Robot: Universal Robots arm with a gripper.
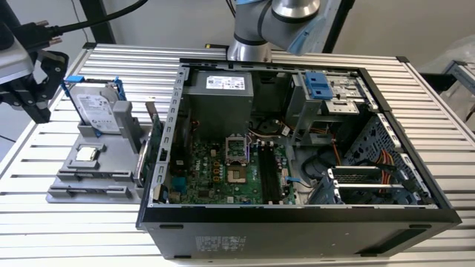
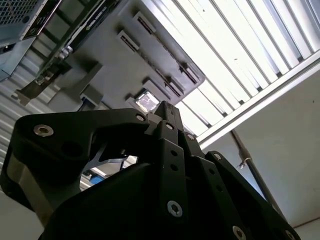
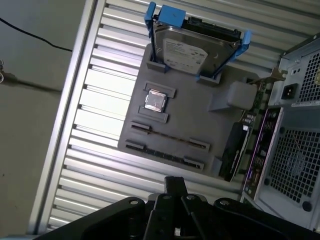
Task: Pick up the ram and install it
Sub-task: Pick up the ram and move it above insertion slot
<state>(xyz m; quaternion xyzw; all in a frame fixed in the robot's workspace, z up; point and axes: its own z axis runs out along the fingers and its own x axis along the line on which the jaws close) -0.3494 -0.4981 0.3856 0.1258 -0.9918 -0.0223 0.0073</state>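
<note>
A grey holder (image 1: pixel 111 167) lies on the slatted table at the exterior view's left, beside an open computer case (image 1: pixel 297 214). In one of the holder's long slots a thin dark strip (image 3: pixel 165 155) stands on edge; it looks like the ram, seen edge-on. My black gripper (image 1: pixel 37 108) hangs above the table's left edge, left of the holder and apart from it. In both wrist views its fingertips (image 3: pixel 175 181) (image 2: pixel 167 107) meet with nothing between them. The motherboard's long black memory slots (image 1: pixel 267 172) lie in the case's middle.
A silver hard drive (image 1: pixel 97 108) with blue rails stands upright at the holder's far end. A small square processor (image 1: pixel 88 153) rests mid-holder. An expansion card (image 1: pixel 153 125) stands between holder and case. The arm's base (image 1: pixel 252 50) rises behind the case.
</note>
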